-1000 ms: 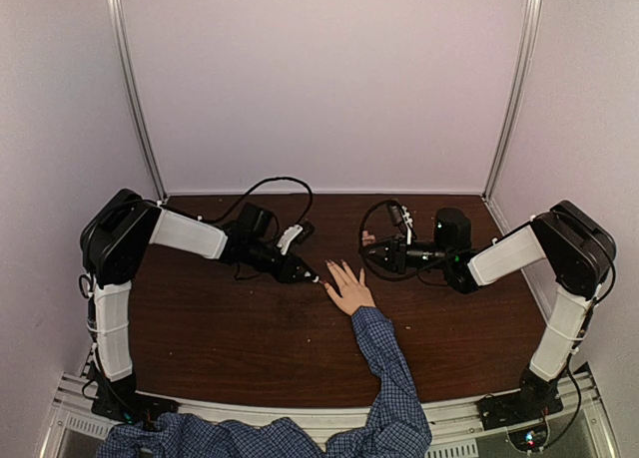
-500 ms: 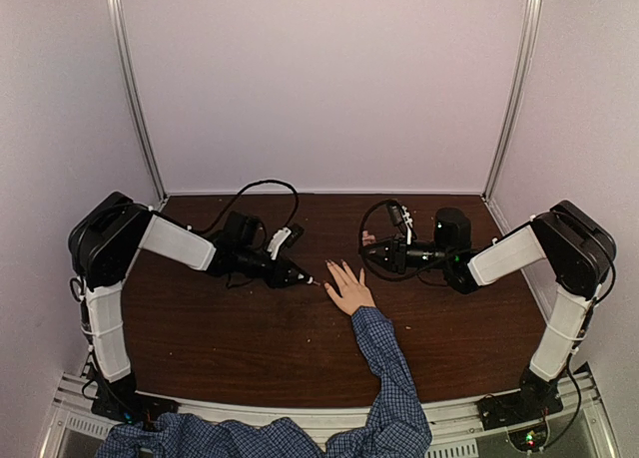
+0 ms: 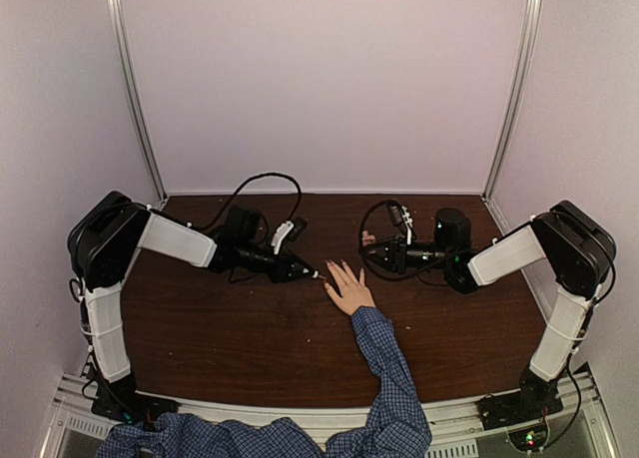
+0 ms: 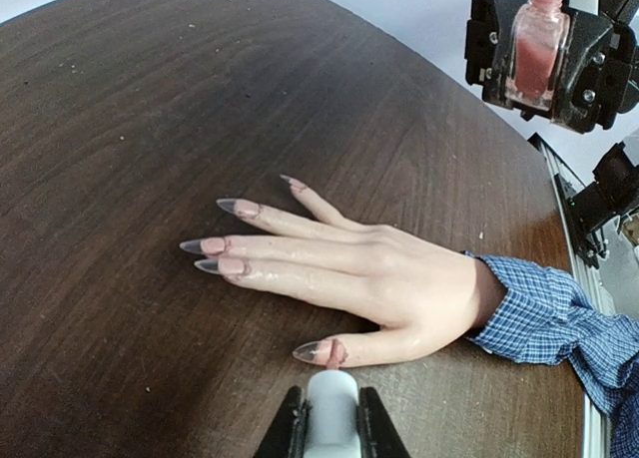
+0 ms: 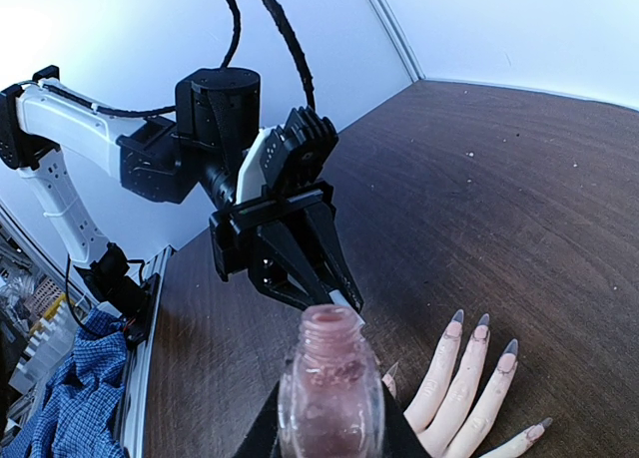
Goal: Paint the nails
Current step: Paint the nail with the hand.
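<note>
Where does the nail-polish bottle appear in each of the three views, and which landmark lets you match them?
Top external: nail-polish bottle just right of centre, in the right gripper, up and right of the hand.
Left wrist: top right corner, clamped upright.
Right wrist: bottom centre, open neck upward.
Shared landmark: the hand, lying flat with long nails.

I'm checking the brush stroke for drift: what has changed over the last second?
The left arm swung its elbow outward to its left and flattened; the left pincer, shut on the white brush cap, stayed at the thumb nail. Nothing taken or released. The right pincer, its polish bottle and the hand kept still.
</note>
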`<control>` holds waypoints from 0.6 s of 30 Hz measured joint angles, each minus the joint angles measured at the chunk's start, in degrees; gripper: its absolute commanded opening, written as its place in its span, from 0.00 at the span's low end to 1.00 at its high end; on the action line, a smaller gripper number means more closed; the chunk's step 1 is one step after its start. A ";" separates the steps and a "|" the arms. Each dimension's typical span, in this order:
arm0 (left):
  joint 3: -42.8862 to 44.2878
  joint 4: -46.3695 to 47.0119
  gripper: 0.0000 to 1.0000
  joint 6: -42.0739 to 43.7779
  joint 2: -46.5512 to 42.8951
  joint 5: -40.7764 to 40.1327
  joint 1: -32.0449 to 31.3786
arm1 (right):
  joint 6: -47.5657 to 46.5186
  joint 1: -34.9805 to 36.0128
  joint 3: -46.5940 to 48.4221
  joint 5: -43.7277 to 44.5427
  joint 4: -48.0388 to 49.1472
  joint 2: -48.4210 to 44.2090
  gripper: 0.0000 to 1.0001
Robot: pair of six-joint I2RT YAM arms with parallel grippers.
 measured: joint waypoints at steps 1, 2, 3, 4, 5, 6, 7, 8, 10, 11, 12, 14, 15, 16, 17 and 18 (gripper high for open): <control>0.39 -0.17 0.00 0.11 0.04 0.00 -0.09 | 0.00 0.00 0.00 -0.02 0.00 0.00 0.00; 0.74 -0.44 0.00 0.22 0.09 0.00 -0.09 | 0.00 0.00 0.00 -0.02 0.00 0.00 0.00; 1.03 -0.72 0.00 0.31 0.11 0.00 -0.17 | 0.00 0.00 0.00 -0.02 0.00 0.00 0.00; 1.36 -1.07 0.00 0.39 0.17 0.00 -0.26 | 0.00 0.00 0.00 -0.02 0.00 0.00 0.00; 1.60 -1.27 0.00 0.44 0.31 0.00 -0.31 | 0.00 0.00 0.00 -0.02 0.00 0.00 0.00; 1.95 -1.53 0.00 0.59 0.48 0.00 -0.39 | 0.00 0.00 0.00 -0.02 0.00 0.00 0.00; 2.12 -1.68 0.00 0.66 0.63 0.00 -0.42 | 0.00 0.00 0.00 -0.02 0.00 0.00 0.00; 2.34 -2.01 0.00 0.79 0.81 0.00 -0.46 | 0.02 0.00 0.00 -0.02 0.00 0.00 0.00; 2.80 -2.97 0.00 0.90 1.11 0.02 -0.57 | 0.02 0.00 0.00 -0.04 0.00 0.00 0.00; 3.06 -3.30 0.00 1.01 1.33 0.02 -0.59 | 0.02 0.00 0.00 -0.04 0.00 0.00 0.00; 3.32 -3.72 0.00 1.11 1.46 0.00 -0.68 | 0.02 0.00 0.00 -0.02 0.00 0.00 0.00; 3.80 -4.59 0.00 1.33 1.68 0.00 -0.79 | 0.02 0.00 0.00 -0.04 0.00 0.00 0.00; 4.07 -4.81 0.00 1.46 1.79 -0.02 -0.85 | 0.02 0.00 0.00 -0.02 0.00 0.02 0.00; 4.22 -4.98 0.00 1.57 1.86 -0.02 -0.92 | 0.02 0.00 0.00 -0.02 0.00 0.00 0.00; 4.42 -5.38 0.00 1.68 1.88 -0.02 -0.96 | 0.02 0.00 0.00 -0.02 0.00 0.00 0.00; 4.70 -6.01 0.00 1.86 1.92 -0.02 -1.05 | 0.02 0.00 0.00 -0.04 0.00 0.00 0.00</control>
